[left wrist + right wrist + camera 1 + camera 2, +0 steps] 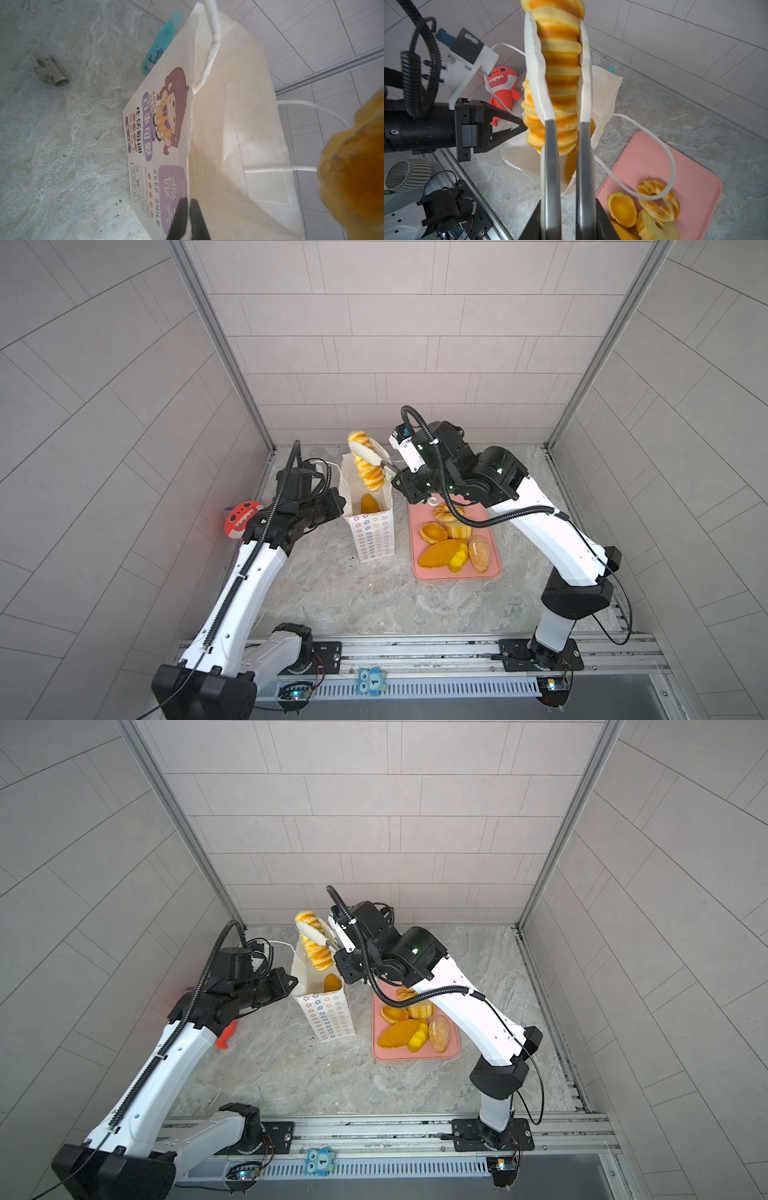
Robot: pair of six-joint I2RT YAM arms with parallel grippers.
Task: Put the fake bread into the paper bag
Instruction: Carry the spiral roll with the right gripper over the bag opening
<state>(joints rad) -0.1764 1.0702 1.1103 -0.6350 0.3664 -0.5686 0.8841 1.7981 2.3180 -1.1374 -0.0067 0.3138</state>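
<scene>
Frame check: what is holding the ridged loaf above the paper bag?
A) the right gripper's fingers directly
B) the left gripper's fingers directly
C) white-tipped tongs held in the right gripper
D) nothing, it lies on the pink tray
C: the right wrist view shows the tongs clamping the ridged loaf between their white tips. Their metal arms run back into the right gripper, over the open paper bag.

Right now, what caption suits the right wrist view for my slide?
Metal tongs with white tips hold a ridged golden toy loaf over the open white paper bag.
</scene>
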